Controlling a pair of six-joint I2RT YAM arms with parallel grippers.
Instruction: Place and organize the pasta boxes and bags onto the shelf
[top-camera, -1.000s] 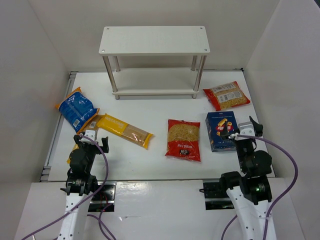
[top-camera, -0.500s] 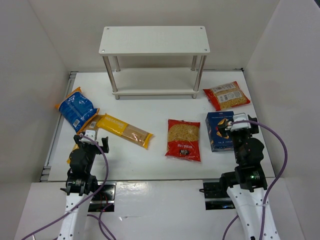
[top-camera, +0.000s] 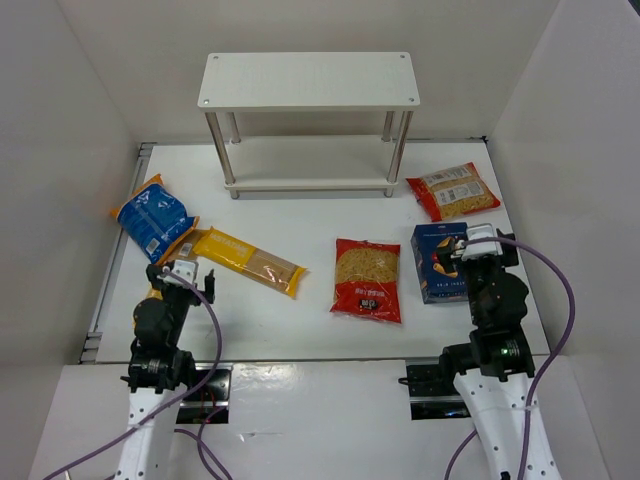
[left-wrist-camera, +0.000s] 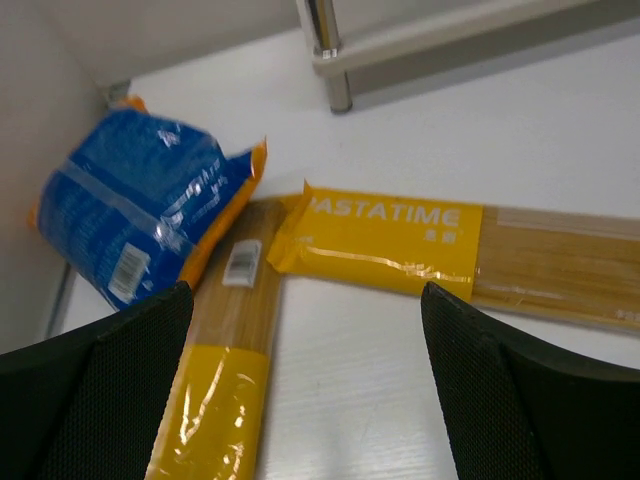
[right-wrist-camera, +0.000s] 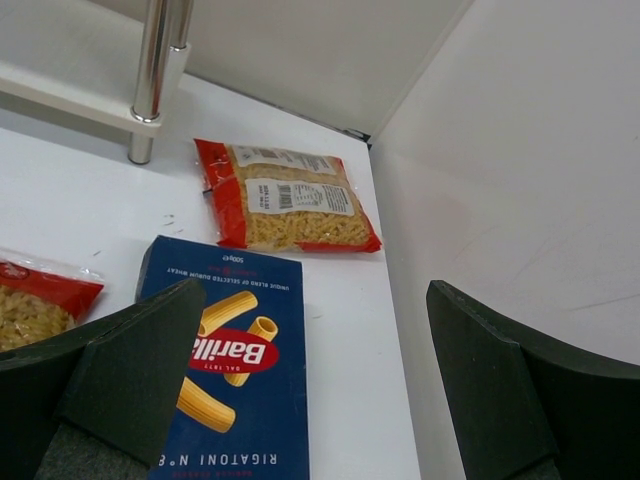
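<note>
The white two-tier shelf (top-camera: 308, 82) stands at the back with nothing on it. A dark blue Barilla box (top-camera: 438, 262) lies flat at the right, also in the right wrist view (right-wrist-camera: 235, 370). One red windowed bag (top-camera: 453, 191) lies behind it, another (top-camera: 367, 279) in the middle. A blue-and-orange bag (top-camera: 152, 217) and two yellow spaghetti packets (top-camera: 245, 260) lie at the left. My left gripper (top-camera: 177, 276) is open over the second packet (left-wrist-camera: 215, 400). My right gripper (top-camera: 483, 245) is open, empty, over the box's right edge.
White walls close in on three sides. The right wall (right-wrist-camera: 520, 200) rises close beside my right gripper. A shelf leg (right-wrist-camera: 155, 80) and lower board stand behind the box. A shelf foot (left-wrist-camera: 335, 80) shows beyond the spaghetti packets.
My right gripper has turned a little, still over the Barilla box's right edge. The left arm has barely shifted. No pack has moved.
</note>
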